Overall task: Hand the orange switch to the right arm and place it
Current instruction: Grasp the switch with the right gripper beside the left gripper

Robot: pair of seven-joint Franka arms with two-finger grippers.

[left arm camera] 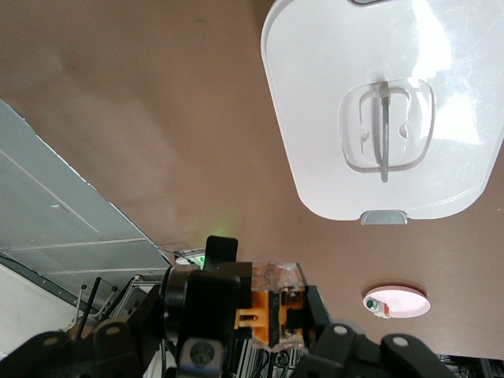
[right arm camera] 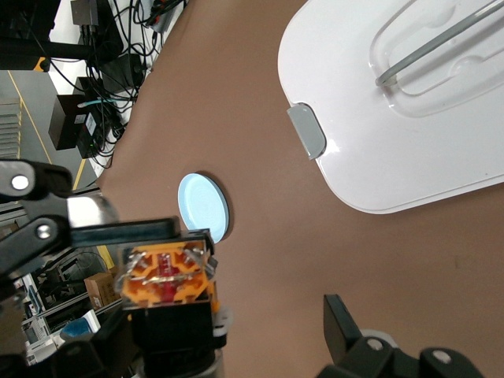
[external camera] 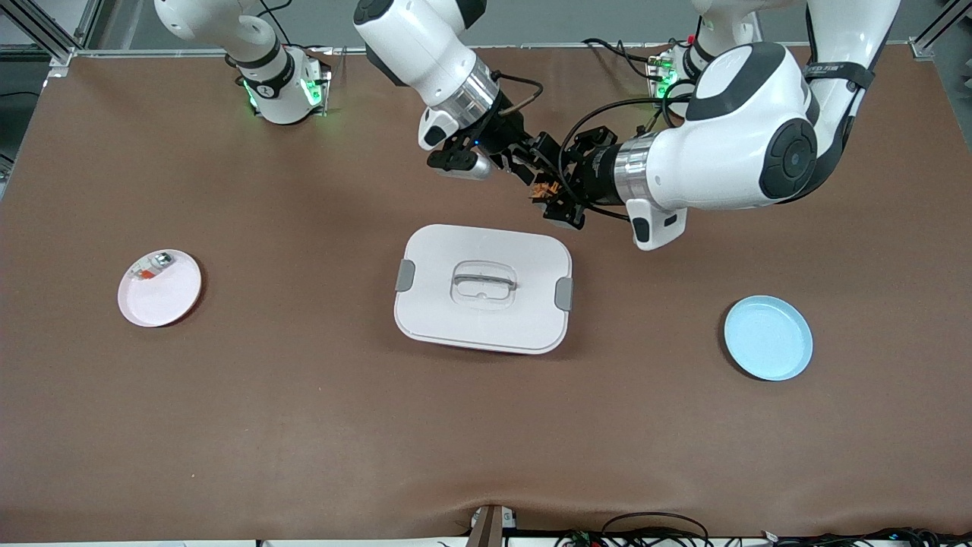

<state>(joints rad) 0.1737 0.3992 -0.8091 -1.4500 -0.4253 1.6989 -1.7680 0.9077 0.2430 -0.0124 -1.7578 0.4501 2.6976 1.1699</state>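
The orange switch (external camera: 545, 188), a small black block with an orange face, is held in the air over the bare table by my left gripper (external camera: 554, 199), which is shut on it. In the left wrist view the switch (left arm camera: 272, 309) sits clamped between the black fingers (left arm camera: 206, 303). My right gripper (external camera: 529, 169) is right up against the switch from the right arm's end. It is open: in the right wrist view the switch (right arm camera: 165, 277) stands at one side of the gap, apart from the one finger that shows (right arm camera: 343, 321).
A white lidded box (external camera: 433, 304) lies mid-table, nearer the front camera than both grippers. A pink plate (external camera: 163, 300) holding a whitish-silver small part (external camera: 150, 267) lies toward the right arm's end. A blue plate (external camera: 768, 338) lies toward the left arm's end.
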